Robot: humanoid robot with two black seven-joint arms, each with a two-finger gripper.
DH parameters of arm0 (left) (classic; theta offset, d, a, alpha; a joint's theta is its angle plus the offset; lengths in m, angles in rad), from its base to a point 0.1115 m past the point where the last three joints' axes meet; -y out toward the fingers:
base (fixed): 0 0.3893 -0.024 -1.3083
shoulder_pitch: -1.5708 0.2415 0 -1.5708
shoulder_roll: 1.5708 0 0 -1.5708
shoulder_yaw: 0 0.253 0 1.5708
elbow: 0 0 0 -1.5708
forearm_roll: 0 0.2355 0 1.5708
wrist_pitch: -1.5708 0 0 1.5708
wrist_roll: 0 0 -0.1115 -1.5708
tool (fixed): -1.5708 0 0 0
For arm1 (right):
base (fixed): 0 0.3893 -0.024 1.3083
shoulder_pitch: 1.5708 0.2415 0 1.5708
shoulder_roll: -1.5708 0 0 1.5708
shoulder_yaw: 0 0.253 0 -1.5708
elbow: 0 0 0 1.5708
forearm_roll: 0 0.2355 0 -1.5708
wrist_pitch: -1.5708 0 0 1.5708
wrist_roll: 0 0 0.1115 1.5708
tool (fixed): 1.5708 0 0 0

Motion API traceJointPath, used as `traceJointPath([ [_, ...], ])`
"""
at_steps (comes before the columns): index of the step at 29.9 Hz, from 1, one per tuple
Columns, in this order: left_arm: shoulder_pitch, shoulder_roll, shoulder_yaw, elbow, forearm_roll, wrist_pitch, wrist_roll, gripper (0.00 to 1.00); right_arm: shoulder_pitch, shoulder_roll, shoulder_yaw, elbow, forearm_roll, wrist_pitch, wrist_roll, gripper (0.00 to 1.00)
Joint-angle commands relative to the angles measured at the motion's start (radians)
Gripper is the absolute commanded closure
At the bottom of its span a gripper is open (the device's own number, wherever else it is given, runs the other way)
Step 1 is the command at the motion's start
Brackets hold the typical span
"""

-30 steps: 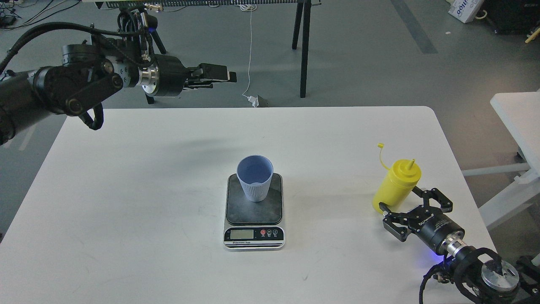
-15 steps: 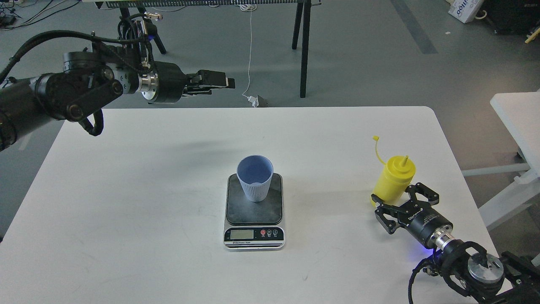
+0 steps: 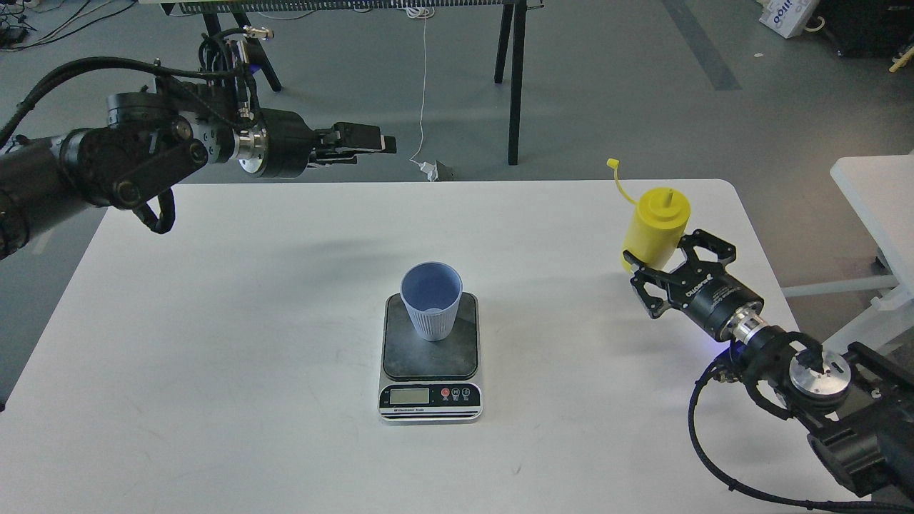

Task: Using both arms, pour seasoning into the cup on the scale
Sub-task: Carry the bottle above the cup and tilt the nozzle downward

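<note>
The blue-grey ribbed cup (image 3: 431, 301) stands upright on the dark plate of the scale (image 3: 430, 357) at the table's middle. My right gripper (image 3: 660, 260) is shut on the lower body of the yellow seasoning bottle (image 3: 657, 223) and holds it upright, lifted above the table's right side; its tethered cap (image 3: 613, 164) hangs off to the upper left. My left gripper (image 3: 378, 141) hovers high over the table's far left edge, pointing right, its fingers close together with nothing between them.
The white table (image 3: 250, 321) has a rounded far-right corner. A second white table (image 3: 875, 193) stands to the right. Black stand legs (image 3: 514, 78) and a hanging cable (image 3: 423, 86) are on the floor behind.
My right gripper has lifted the yellow bottle off the table and carried it up and away from me. The left gripper has barely moved.
</note>
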Motion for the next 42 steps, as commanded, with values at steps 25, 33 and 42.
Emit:
traceJointPath([
  [25, 0.029, 0.2, -0.075, 0.158, -0.616, 0.0, 0.0, 0.13, 0.639, 0.197, -0.308, -0.144, -0.834, -0.027, 0.075, 0.84],
  [33, 0.075, 0.213, -0.116, 0.152, -0.627, 0.0, 0.0, 0.13, 0.684, 0.261, -0.317, -0.153, -1.095, -0.076, 0.109, 0.84],
  [42, 0.09, 0.213, -0.15, 0.15, -0.625, 0.0, 0.0, 0.13, 0.701, 0.3, -0.39, -0.15, -1.269, -0.094, 0.137, 0.84],
])
